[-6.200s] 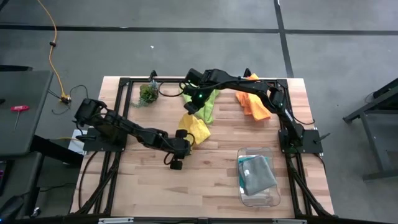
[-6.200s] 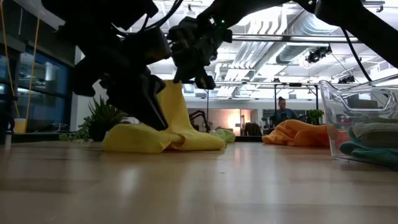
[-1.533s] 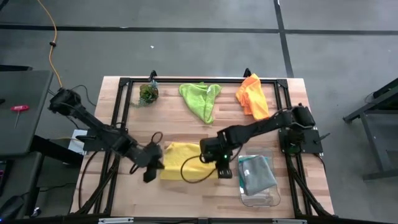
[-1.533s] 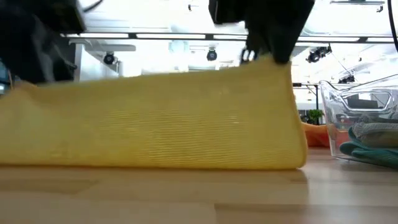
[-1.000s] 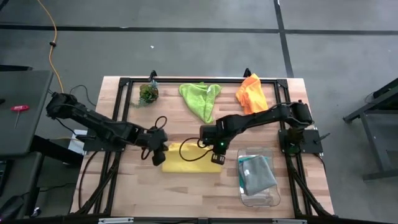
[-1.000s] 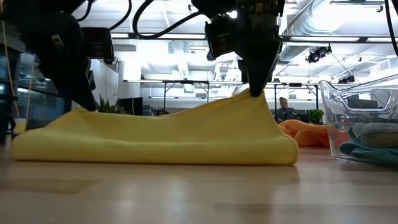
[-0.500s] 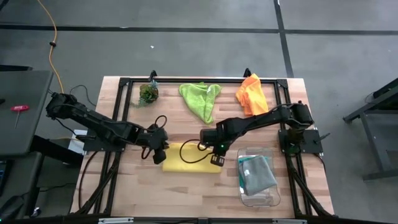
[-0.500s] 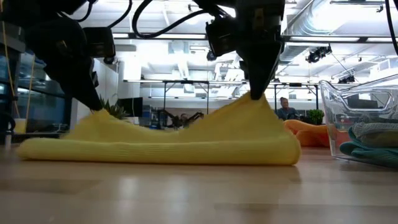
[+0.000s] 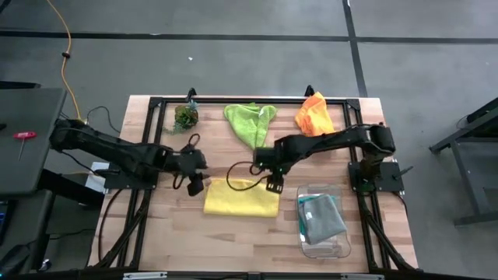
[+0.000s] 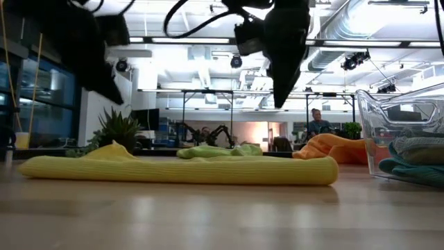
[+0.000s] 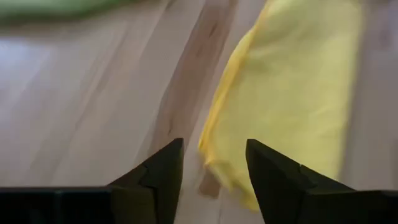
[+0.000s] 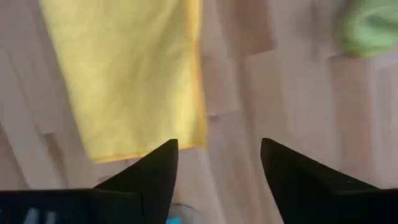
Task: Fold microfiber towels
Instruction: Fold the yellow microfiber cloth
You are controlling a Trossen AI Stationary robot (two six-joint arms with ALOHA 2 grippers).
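Note:
A yellow microfiber towel [image 9: 241,199] lies folded flat on the wooden table, a low strip in the low view [image 10: 180,169]. My left gripper [image 9: 194,186] hangs open just above and beyond the towel's far left corner; its wrist view shows the towel [image 11: 292,93] ahead of the spread fingers. My right gripper [image 9: 273,184] hangs open above the far right corner, pointing down, with the towel [image 12: 124,74] below it. Both are clear of the cloth in the low view. A lime green towel [image 9: 250,124] and an orange towel [image 9: 315,117] lie crumpled at the far edge.
A clear plastic bin [image 9: 336,247] stands at the near right, holding a teal cloth [image 9: 313,204] and a grey one [image 9: 325,222]. A small green plant clump [image 9: 185,117] sits at the far left. A black frame [image 9: 148,140] borders the table.
Both grippers have opened and let go of the yellow towel's raised far corners, then risen and drawn a little toward the far edge. The towel's lifted edge has dropped, and the cloth now lies flat and folded.

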